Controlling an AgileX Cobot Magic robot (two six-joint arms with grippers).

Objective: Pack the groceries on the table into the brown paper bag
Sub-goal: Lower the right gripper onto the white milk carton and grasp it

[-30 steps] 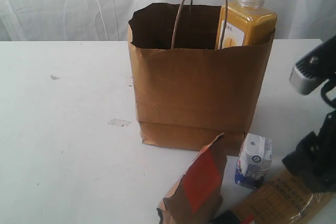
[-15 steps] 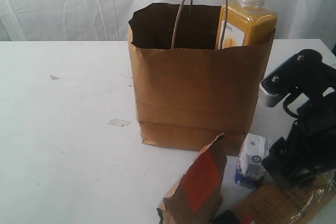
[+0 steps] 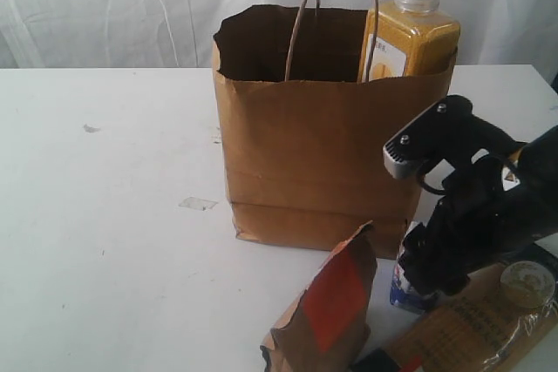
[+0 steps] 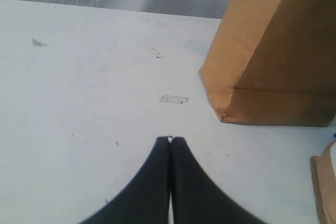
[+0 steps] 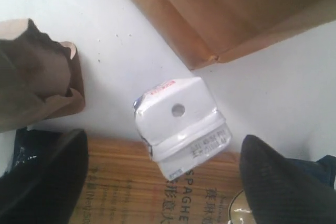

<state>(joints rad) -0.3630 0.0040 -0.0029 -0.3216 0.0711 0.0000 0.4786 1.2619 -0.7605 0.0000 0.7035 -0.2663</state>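
Swung in from three o'clock, my right gripper point(image 5: 164, 139) hangs spread wide above the small white-blue carton point(image 5: 178, 124) at five o'clock of the brown paper bag point(image 3: 323, 154), with open table point(image 3: 113, 215) toward nine o'clock and my left gripper point(image 4: 170, 140) clenched.

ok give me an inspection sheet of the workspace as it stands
surface: white table, a few small scuffs
job's things: bag upright and open, bottle standing inside; pouch, carton and spaghetti out on the table in front of the bag; round tan lid by the spaghetti, likely the jar; can not seen
clutter: scrap of tape on the table
hands: left hand shut, empty, over bare table; right hand open above the carton, a finger on each side, not touching
cables: dark loop on the right arm
surroundings: white curtain behind the table
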